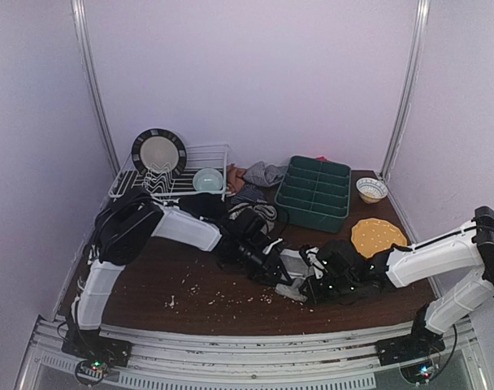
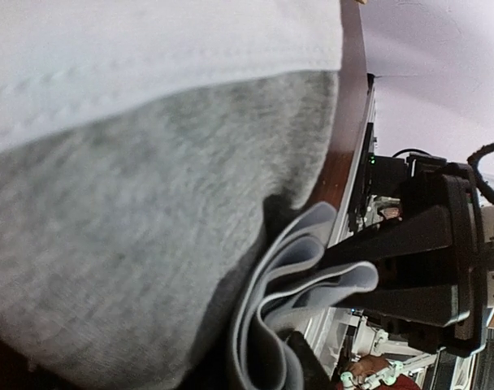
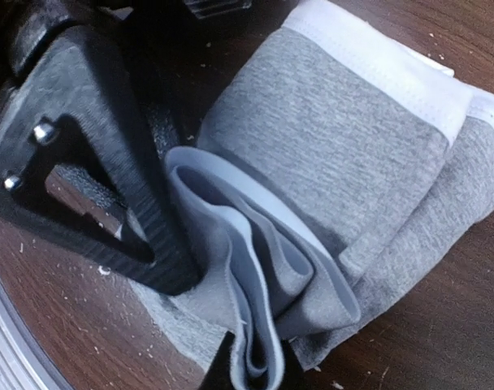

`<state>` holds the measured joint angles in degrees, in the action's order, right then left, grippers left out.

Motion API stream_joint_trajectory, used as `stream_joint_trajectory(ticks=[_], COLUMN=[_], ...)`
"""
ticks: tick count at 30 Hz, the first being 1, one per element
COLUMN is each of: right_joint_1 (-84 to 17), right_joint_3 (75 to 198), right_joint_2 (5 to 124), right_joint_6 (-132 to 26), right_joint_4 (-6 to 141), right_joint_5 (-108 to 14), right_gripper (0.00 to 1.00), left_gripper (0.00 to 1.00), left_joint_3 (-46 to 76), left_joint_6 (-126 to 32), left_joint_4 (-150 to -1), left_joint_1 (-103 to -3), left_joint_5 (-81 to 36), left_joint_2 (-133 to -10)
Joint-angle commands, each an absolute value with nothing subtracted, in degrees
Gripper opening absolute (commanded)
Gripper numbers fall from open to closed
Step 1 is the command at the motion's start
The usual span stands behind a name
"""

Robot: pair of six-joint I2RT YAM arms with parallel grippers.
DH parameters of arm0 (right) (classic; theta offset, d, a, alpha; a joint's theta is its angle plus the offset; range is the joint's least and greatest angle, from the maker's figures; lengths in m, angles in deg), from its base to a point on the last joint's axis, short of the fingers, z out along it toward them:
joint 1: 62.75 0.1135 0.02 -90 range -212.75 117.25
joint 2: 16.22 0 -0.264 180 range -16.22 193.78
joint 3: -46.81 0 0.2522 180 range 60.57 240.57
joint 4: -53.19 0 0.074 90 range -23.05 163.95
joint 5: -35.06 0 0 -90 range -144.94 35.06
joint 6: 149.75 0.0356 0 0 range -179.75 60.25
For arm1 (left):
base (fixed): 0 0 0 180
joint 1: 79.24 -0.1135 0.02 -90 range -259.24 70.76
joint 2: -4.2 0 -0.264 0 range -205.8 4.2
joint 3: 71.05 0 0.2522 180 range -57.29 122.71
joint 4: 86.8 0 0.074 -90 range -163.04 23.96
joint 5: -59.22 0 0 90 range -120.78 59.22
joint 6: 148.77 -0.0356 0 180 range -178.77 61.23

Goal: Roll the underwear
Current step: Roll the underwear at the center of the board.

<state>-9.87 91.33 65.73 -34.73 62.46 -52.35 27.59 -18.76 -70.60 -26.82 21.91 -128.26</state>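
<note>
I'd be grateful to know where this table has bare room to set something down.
Free: the crumb-strewn wood between the left arm and the near rail. Crowded: the back, from dish rack to green tray, and mid-table around the grey underwear.

We show the left arm (image 1: 182,227) and right arm (image 1: 430,258) stretched low and inward, wrists nearly meeting. The right gripper (image 1: 306,288) has its jaws pinching a fold of the underwear (image 3: 328,162); the left gripper (image 1: 273,270) has its jaws hidden from us.
</note>
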Motion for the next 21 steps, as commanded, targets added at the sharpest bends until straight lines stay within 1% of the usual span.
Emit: stream_joint_trajectory(ticks=[1, 3, 4, 5, 6, 8, 9, 14, 17, 19, 21], right_joint_1=[-11.4, -11.8, -11.9, -12.0, -12.0, -12.2, -12.3, -12.9, -13.1, -13.0, -13.1], right_joint_3=[89.2, 88.9, 88.9, 89.0, 89.1, 89.4, 89.6, 90.4, 91.0, 91.0, 90.7], right_joint_2=[67.5, 68.3, 68.7, 69.0, 69.4, 70.2, 70.5, 71.5, 71.4, 71.1, 71.0], right_joint_6=[-29.9, -28.6, -28.1, -27.6, -27.2, -26.3, -25.8, -23.6, -22.6, -22.5, -22.2], right_joint_4=[61.1, 60.9, 61.0, 61.2, 61.3, 61.6, 61.9, 63.0, 64.1, 64.3, 63.9], right_joint_5=[-50.4, -50.0, -49.8, -49.6, -49.5, -49.3, -49.2, -47.4, -46.2, -45.7, -45.5], right_gripper=[0.07, 0.05, 0.04, 0.03, 0.02, 0.0, 0.0, 0.0, 0.0, 0.0, 0.0], left_gripper=[0.32, 0.42, 0.45, 0.53, 0.63, 0.95, 0.97, 0.97, 0.98, 0.98, 0.98], left_joint_3=[26.1, 24.3, 23.3, 22.3, 21.3, 19.0, 17.9, 12.4, 9.5, 9.4, 9.9], left_joint_6=[-20.5, -20.9, -21.1, -21.3, -21.5, -22.3, -22.6, -24.5, -27.8, -31.7, -34.5], left_joint_4=[-69.3, -69.4, -69.6, -70.0, -70.0, -69.6, -69.6, -69.3, -67.7, -64.8, -63.5], left_joint_1=[-27.2, -27.2, -27.1, -27.2, -27.2, -27.0, -27.0, -26.4, -25.2, -23.9, -23.0], left_joint_5=[19.7, 18.5, 18.1, 17.8, 17.3, 16.0, 15.5, 11.2, 5.2, -2.2, -6.5], left_joint_2=[-126.2, -124.6, -123.8, -122.6, -121.7, -119.9, -118.9, -113.3, -108.9, -107.0, -106.2])
